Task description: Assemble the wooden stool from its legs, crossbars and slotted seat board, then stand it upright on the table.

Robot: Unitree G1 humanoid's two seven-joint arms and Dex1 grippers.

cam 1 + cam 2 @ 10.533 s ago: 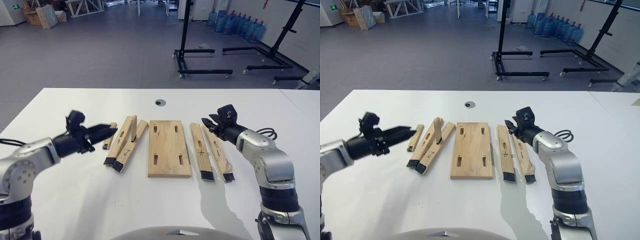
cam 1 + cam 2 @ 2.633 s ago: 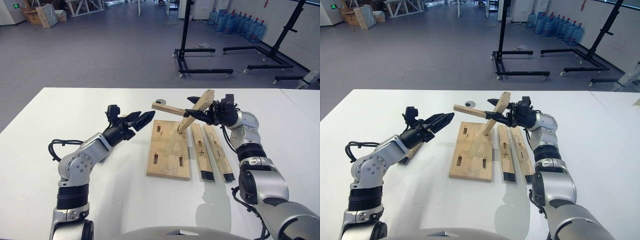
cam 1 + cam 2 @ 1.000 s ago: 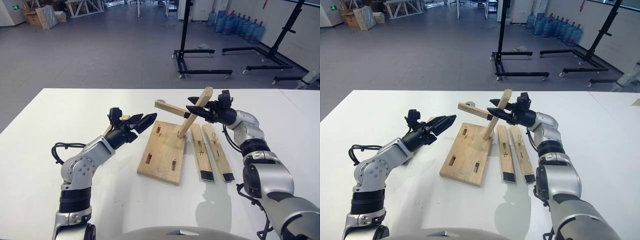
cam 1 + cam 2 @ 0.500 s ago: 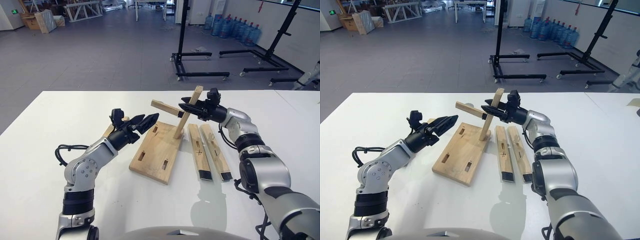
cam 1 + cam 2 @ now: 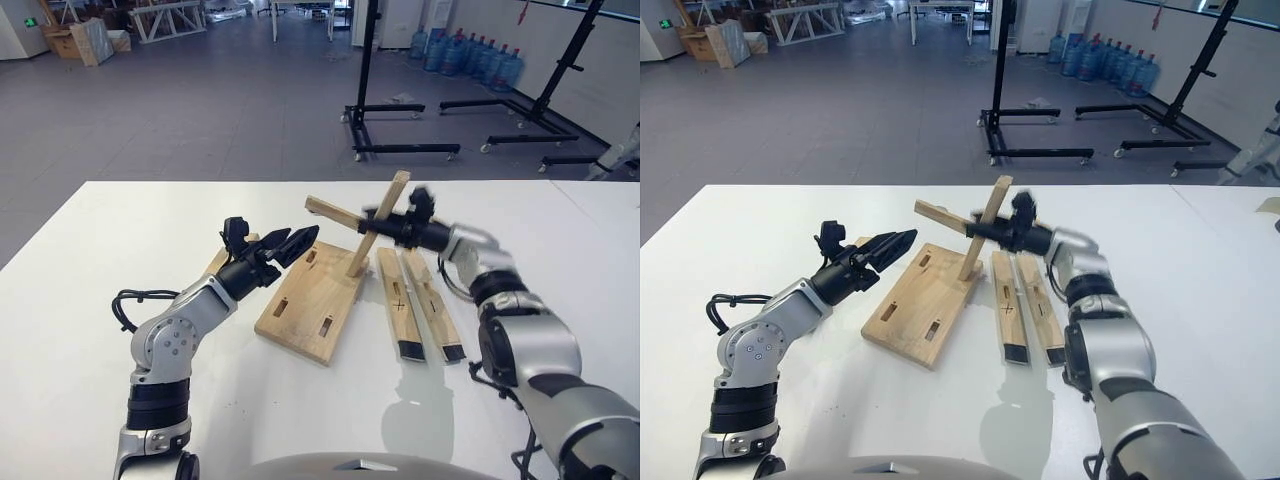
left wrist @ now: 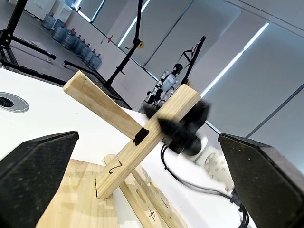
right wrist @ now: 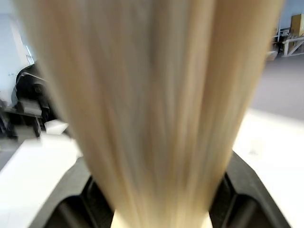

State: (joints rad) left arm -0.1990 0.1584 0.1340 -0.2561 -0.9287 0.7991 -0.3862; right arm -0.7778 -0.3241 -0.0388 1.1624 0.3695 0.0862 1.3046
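My right gripper (image 5: 378,226) was clamped on a leg (image 5: 362,256), and my right wrist view showed the wood squeezed between the two dark fingers. The leg stood tilted, not straight up. A crossbar (image 5: 335,214) stuck out of it toward my left side. The low end of the leg was down at the far right corner of the seat board (image 5: 305,305). I could not tell if it sat in a slot or only on top of the wood.

My left gripper (image 5: 298,243) was wide apart and held nothing. It hung well above the far left end of the board, and did not touch it. The board lay flat but turned crooked on the table (image 5: 90,300). Two more legs (image 5: 415,300) lay flat, just right of it.

I thought a few things could go wrong. Nothing held the board down, so a push on the leg could make it slide or spin. Then the end would miss its slot. The leg was leaning, so it could jam if I pressed hard. The crossbar could pop loose too. The board could also bump the two flat legs
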